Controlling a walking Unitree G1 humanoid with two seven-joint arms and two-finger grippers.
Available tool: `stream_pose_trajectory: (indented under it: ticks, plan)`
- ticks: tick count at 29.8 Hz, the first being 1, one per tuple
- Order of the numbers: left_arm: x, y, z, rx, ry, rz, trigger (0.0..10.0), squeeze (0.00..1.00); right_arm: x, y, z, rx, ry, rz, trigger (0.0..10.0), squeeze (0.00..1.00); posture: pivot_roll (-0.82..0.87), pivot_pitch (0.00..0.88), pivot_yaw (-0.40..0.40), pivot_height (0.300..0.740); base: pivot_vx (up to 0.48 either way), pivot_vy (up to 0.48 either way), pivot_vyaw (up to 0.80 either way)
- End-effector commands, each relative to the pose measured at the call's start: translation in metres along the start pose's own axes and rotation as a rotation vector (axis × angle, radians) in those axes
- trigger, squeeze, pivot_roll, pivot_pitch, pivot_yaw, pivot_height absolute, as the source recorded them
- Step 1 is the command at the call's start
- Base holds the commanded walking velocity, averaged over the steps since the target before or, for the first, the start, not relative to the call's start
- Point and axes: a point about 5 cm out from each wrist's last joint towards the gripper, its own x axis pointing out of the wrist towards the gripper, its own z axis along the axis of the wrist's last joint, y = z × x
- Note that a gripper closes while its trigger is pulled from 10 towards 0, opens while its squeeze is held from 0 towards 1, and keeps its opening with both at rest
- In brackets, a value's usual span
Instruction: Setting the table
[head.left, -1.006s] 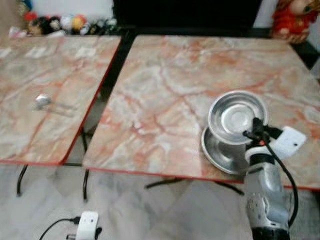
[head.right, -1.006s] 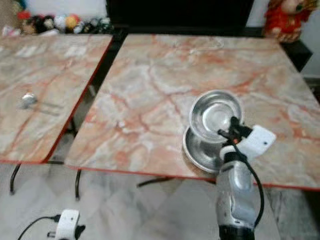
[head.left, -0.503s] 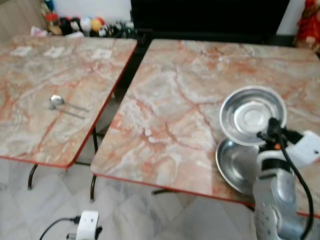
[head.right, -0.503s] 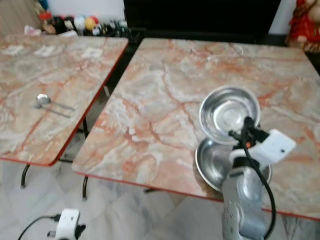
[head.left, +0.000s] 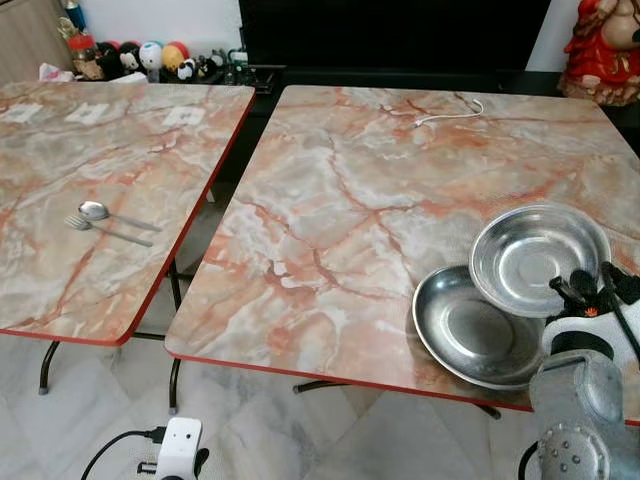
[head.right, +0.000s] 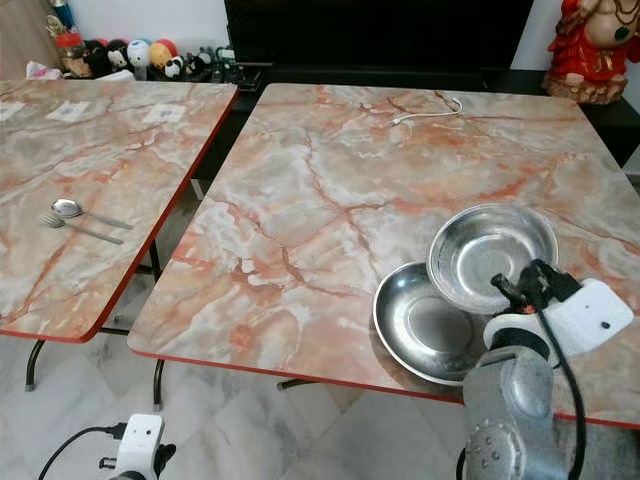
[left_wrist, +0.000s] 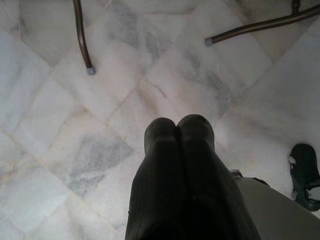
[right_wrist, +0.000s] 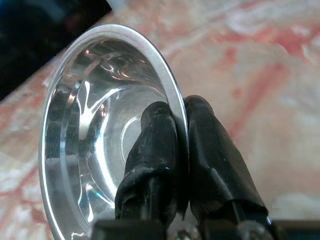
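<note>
A steel bowl (right_wrist: 100, 135) is held by the right gripper (right_wrist: 180, 150), whose two black fingers (right_wrist: 155, 150) are clamped over the near rim, one inside and one outside; a thin-walled dish is best gripped at its edge, which is judged to be the reason for this hold. The bowl is carried tilted, its far side raised, and overlaps the far right edge of a second steel bowl (head.left: 470, 330) that rests flat near the front right corner of the right-hand marble bench (head.left: 340, 190); whether the two touch cannot be determined. It is judged that the held bowl is being separated from its pair for laying at a place setting. A spoon (head.left: 100, 212) and a fork (head.left: 105, 231) lie side by side on the left-hand bench (head.left: 120, 130), well apart from the bowls, presumably awaiting collection. A white cable (head.left: 445, 113) lies at the far edge of the right-hand bench. The left gripper (left_wrist: 178, 131) hangs idle over the tiled floor (left_wrist: 60, 125), its fingers pressed together on nothing. A small red mark is visible on the white wrist housing (head.left: 582, 325), but it cannot be read; no other writing is legible.
</note>
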Motion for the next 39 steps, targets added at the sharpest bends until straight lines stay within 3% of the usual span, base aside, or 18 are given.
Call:
stream_pose_trajectory:
  ticks: [1, 8, 15, 35, 36, 38, 39]
  plan:
    - [-0.001, 0.001, -0.004, 0.004, 0.016, 0.001, 10.0, 0.00, -0.008, 0.010, -0.015, 0.084, 0.092, 0.003, 10.0, 0.00, -0.05, 0.078, 0.020, 0.740, 0.000, 0.000, 0.00]
    - [-0.001, 0.001, -0.004, 0.009, 0.014, -0.002, 10.0, 0.00, -0.013, 0.013, -0.022, 0.071, 0.183, 0.066, 10.0, 0.00, -0.05, 0.075, 0.021, 0.740, 0.000, 0.000, 0.00]
    - [-0.001, -0.001, -0.003, 0.012, 0.004, -0.008, 10.0, 0.00, -0.014, 0.006, -0.028, -0.026, 0.256, 0.065, 10.0, 0.00, -0.05, 0.066, 0.019, 0.740, 0.000, 0.000, 0.00]
    - [-0.001, 0.000, -0.005, 0.025, 0.020, -0.013, 10.0, 0.00, -0.023, -0.010, -0.027, 0.004, 0.287, -0.019, 10.0, 0.00, -0.06, 0.079, 0.019, 0.740, 0.000, 0.000, 0.00]
    - [-0.001, 0.000, -0.004, 0.025, 0.019, -0.014, 10.0, 0.00, -0.023, -0.010, -0.028, -0.002, 0.298, -0.013, 10.0, 0.38, -0.07, 0.079, 0.019, 0.740, 0.000, 0.000, 0.00]
    - [-0.001, 0.000, -0.004, 0.025, 0.019, -0.014, 10.0, 0.00, -0.024, -0.009, -0.029, -0.006, 0.304, -0.008, 10.0, 0.38, -0.07, 0.079, 0.019, 0.740, 0.000, 0.000, 0.00]
    - [-0.001, -0.001, -0.004, 0.026, 0.017, -0.015, 10.0, 0.00, -0.025, -0.008, -0.032, -0.019, 0.334, 0.012, 10.0, 0.47, -0.07, 0.079, 0.018, 0.740, 0.000, 0.000, 0.00]
